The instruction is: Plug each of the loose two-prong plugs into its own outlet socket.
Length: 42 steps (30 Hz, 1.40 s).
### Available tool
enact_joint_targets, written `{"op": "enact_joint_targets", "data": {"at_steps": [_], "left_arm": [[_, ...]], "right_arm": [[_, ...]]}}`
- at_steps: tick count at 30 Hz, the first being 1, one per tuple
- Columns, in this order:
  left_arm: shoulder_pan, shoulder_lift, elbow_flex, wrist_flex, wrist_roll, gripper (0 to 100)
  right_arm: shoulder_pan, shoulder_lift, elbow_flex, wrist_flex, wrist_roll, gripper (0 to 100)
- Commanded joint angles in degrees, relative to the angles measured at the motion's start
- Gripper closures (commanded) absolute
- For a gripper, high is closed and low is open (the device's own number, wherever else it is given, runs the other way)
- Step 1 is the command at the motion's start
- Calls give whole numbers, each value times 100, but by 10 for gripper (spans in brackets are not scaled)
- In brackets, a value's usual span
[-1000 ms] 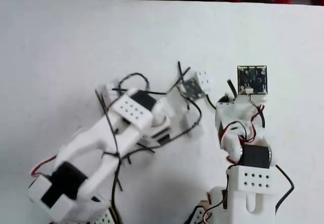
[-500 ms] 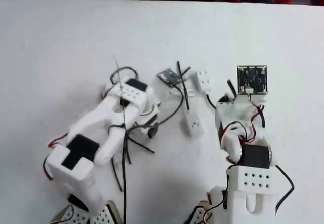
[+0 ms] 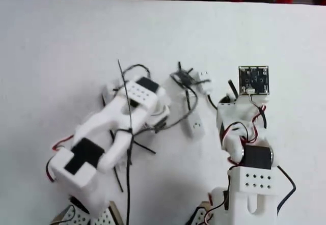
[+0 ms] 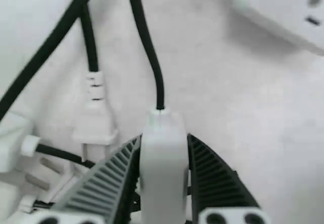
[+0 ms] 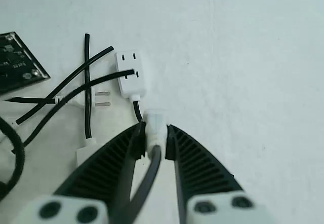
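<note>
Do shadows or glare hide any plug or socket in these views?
High view: table evenly lit, no glare, soft shadows under the arms. Left wrist view: dimmer, soft shadow around the gripped outlet socket. Right wrist view: even light, outlet socket slots unshadowed.

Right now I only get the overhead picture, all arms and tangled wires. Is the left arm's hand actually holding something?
Observer: Yes, its own camera shows the left hand shut on a white outlet socket.
Operator: And the other arm?
Observer: The right hand is shut on a small white connector.
Operator: Any plug lying loose?
Observer: A two-prong plug lies on the table beside the socket block, prongs bare.
</note>
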Motion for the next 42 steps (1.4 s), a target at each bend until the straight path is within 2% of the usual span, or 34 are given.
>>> {"op": "enact_joint_targets", "data": {"at_steps": [1,5,12,16,24,33,37,42], "left_arm": [[593,-752,255,-299,53,910],[523,-567,431,-765,53,846],[66,-277,404,-1108,9,823],[-242,-286,185,-905,0,732],[-804,-295,-211,-765,-62,731],[-813,-295,-1424,554,-229,732],[-602,-286,-1723,1196,-1160,733],[-453,-215,-1600,1187,-1301,733]], "right_arm": [[4,-31,-273,-92,-35,981],[4,-22,-273,-84,-35,981],[4,13,-273,-101,-35,981],[4,13,-273,-101,-35,981],[4,13,-273,-101,-35,981],[-4,13,-273,-92,-35,981],[-4,13,-273,-92,-35,981],[-4,13,-273,-92,-35,981]]}}
